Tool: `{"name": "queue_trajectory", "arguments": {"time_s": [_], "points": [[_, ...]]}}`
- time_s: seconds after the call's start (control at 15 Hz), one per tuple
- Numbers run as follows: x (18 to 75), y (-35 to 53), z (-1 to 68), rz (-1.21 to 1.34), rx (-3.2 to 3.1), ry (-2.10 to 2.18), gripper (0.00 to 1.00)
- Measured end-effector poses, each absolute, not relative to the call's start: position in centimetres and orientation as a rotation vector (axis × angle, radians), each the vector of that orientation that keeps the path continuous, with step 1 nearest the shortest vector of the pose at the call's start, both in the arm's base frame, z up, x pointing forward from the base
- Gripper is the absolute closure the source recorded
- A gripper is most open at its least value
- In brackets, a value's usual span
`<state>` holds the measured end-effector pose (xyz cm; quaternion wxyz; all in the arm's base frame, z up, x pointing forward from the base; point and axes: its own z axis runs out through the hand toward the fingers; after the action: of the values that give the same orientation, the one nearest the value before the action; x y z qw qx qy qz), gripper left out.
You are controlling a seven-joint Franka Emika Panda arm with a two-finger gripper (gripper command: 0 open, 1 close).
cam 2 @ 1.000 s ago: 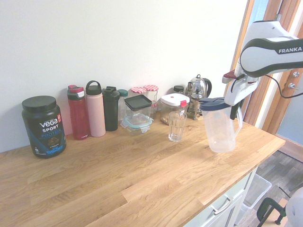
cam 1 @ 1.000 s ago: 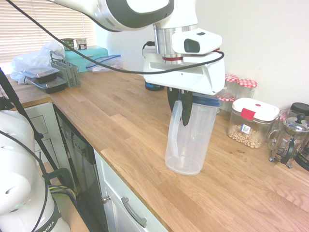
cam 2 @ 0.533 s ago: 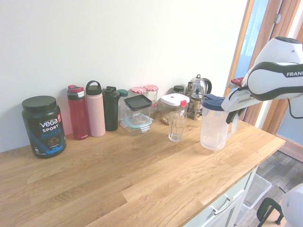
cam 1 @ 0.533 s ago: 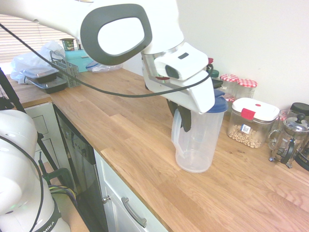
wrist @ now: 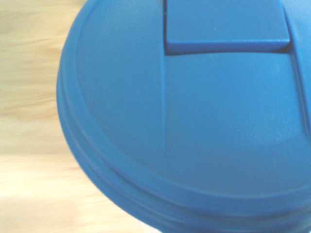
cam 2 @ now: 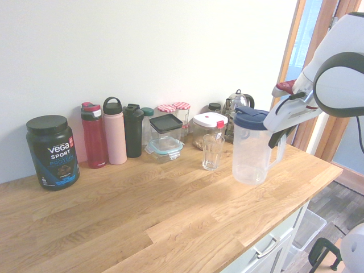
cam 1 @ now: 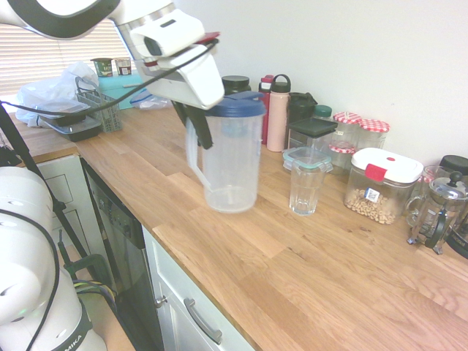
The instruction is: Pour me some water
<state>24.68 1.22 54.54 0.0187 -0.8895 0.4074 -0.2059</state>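
A clear plastic pitcher (cam 1: 232, 164) with a blue lid (wrist: 194, 121) hangs slightly tilted just above the wooden counter (cam 1: 329, 285). My gripper (cam 1: 199, 135) is shut on its handle from the side away from the wall. From the second exterior view the pitcher (cam 2: 250, 152) is right of an empty clear glass (cam 2: 212, 152), a short gap between them, with my gripper (cam 2: 277, 136) on the handle at its right. The glass (cam 1: 305, 189) stands upright on the counter. I cannot make out any water inside the pitcher.
Along the wall stand several bottles (cam 2: 115, 139), a black protein tub (cam 2: 52, 152), a glass box with a dark lid (cam 2: 165, 135), jars (cam 1: 382, 184) and a French press (cam 1: 437, 208). Containers and a rack (cam 1: 77, 117) sit at the counter's far end. The counter's front edge runs close by.
The pitcher has risen off the counter and travelled along it towards the glass, carried by the arm. The glass, hidden behind it in the first exterior view before, now shows.
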Motion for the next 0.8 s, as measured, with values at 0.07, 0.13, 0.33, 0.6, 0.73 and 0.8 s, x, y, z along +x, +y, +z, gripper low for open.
{"name": "queue_trajectory", "arguments": {"time_s": [0.07, 0.13, 0.33, 0.6, 0.73, 0.8], "points": [[24.7, 4.5, 54.3, -0.654, -2.769, 1.226, 1.0], [24.9, 7.7, 53.7, -0.689, -2.761, 1.212, 1.0], [26.5, 15.5, 50.0, -0.792, -2.705, 1.245, 1.0], [30.8, 21.8, 46.4, -0.794, -2.627, 1.366, 1.0], [33.3, 24.2, 47.1, -0.763, -2.591, 1.424, 1.0], [34.4, 25.3, 47.4, -0.748, -2.577, 1.444, 1.0]]}}
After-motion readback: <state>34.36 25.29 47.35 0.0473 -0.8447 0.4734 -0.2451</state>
